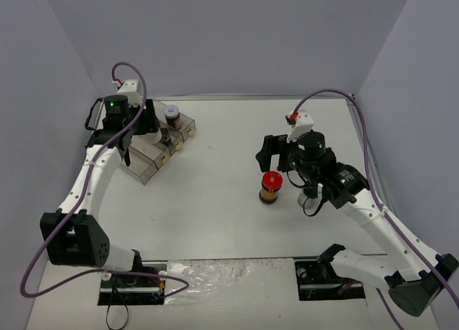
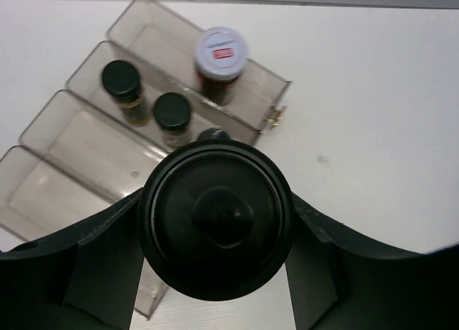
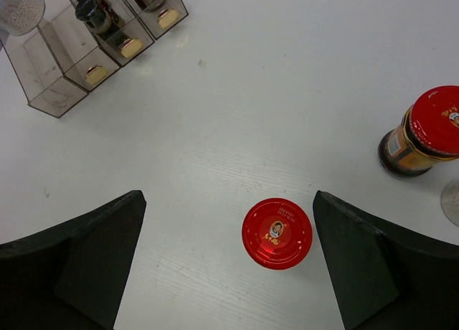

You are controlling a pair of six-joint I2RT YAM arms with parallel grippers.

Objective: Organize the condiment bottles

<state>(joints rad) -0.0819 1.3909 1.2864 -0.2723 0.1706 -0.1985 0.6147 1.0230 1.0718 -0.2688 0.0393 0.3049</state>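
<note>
My left gripper [image 2: 215, 262] is shut on a black-capped jar [image 2: 215, 215], whose cap fills the space between the fingers, above the near end of the clear compartment tray [image 2: 68, 140]. In the tray stand two black-capped jars [image 2: 122, 86] [image 2: 172, 115], a third just behind the held cap, and a white-lidded jar [image 2: 221, 54] in the far compartment. My right gripper [image 3: 226, 265] hangs open over a red-lidded jar [image 3: 277, 233] [image 1: 270, 186] that stands on the table, closer to the right finger. A second red-lidded jar [image 3: 423, 133] stands to its right.
The tray [image 1: 154, 154] lies at the left of the table, under the left arm. Grey walls close the table on the left, back and right. A clear round object [image 3: 452, 201] shows at the right edge of the right wrist view.
</note>
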